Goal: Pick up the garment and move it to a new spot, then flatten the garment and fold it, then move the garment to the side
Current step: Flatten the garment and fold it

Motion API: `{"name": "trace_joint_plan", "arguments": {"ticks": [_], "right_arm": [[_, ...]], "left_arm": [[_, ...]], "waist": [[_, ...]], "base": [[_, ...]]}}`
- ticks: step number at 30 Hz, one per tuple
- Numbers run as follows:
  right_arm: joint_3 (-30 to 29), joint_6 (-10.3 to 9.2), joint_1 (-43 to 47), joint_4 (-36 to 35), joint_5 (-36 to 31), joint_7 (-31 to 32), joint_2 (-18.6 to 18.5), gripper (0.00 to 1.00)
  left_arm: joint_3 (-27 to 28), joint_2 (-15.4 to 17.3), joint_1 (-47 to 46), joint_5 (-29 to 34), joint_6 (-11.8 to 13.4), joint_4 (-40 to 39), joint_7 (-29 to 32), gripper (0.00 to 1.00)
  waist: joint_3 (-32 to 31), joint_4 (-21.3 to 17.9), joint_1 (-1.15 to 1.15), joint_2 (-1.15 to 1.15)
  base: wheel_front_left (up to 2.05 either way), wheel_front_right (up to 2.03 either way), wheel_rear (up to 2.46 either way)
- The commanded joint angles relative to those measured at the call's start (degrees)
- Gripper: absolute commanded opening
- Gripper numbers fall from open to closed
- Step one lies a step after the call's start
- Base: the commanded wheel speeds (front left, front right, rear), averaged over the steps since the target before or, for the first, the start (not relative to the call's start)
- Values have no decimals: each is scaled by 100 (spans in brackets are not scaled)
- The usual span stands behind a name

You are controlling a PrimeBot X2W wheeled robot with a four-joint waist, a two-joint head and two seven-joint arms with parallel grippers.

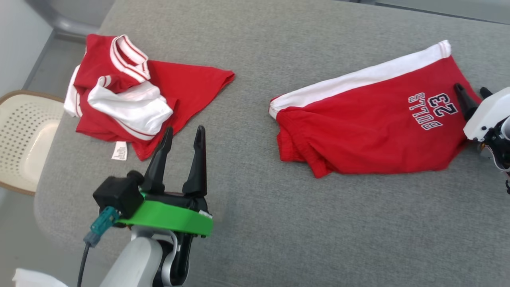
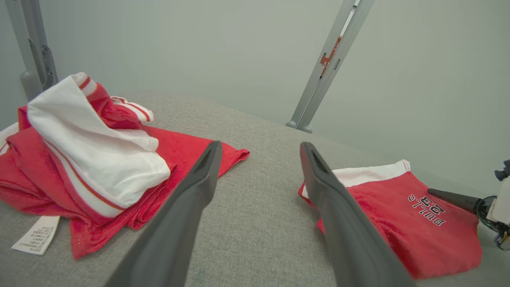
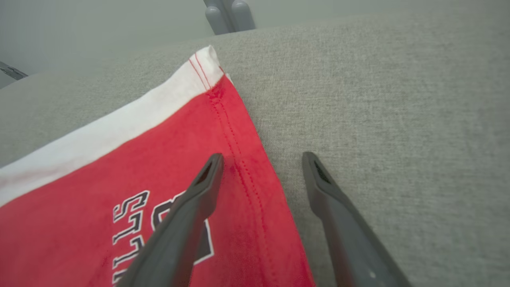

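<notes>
Evidently, a pick-up is looking like the step in hand: two red garments are lying well apart on the grey bench [image 1: 255,231], neither one held.

The right gripper [image 3: 263,159] is hovering with jaws spread astride the side hem of the red shorts [image 1: 358,123], which are lying fairly flat at the bench's right. The left gripper [image 1: 185,131], jaws likewise released, is pointing at the crumpled red-and-white jersey [image 1: 131,95] at the left. Which garment is meant I am not able to settle. By my reading, the next move is calling for jaws dropping and pinching an edge. The shorts are showing "BULLS 23"; the jersey's white care tag [image 1: 119,151] is carrying print too small to read.
</notes>
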Motion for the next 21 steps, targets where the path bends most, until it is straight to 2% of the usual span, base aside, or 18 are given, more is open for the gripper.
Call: {"name": "trace_joint_plan", "arguments": {"ticks": [1,6,7,9,10,16,21], "right_arm": [[-6,0,83,78,62,55,-24,100],[1,1,286,102,325,373,49,100],[11,1,331,45,364,365,63,74],[4,2,403,-70,451,299,115,7],[-11,2,427,-124,491,279,115,0],[-205,0,568,-421,759,-269,97,0],[-367,0,830,-618,951,-755,126,0]], "left_arm": [[100,-16,154,184,-42,21,-16,100],[418,-339,433,569,-323,100,-16,100],[478,-386,471,635,-363,123,-17,100],[540,-475,542,802,-436,167,-17,100],[561,-504,562,878,-462,190,-17,100],[763,-618,643,1190,-620,338,-17,100],[975,-671,726,1348,-712,469,-18,100]], "waist": [[111,201,0,0],[30,261,0,0],[3,248,0,0],[-67,198,0,0],[-95,169,0,0],[-320,-121,0,0],[-571,-515,0,0]], "base": [[0,0,0],[0,0,0],[0,0,0],[0,0,0],[0,0,0],[0,0,0],[0,0,0]]}}
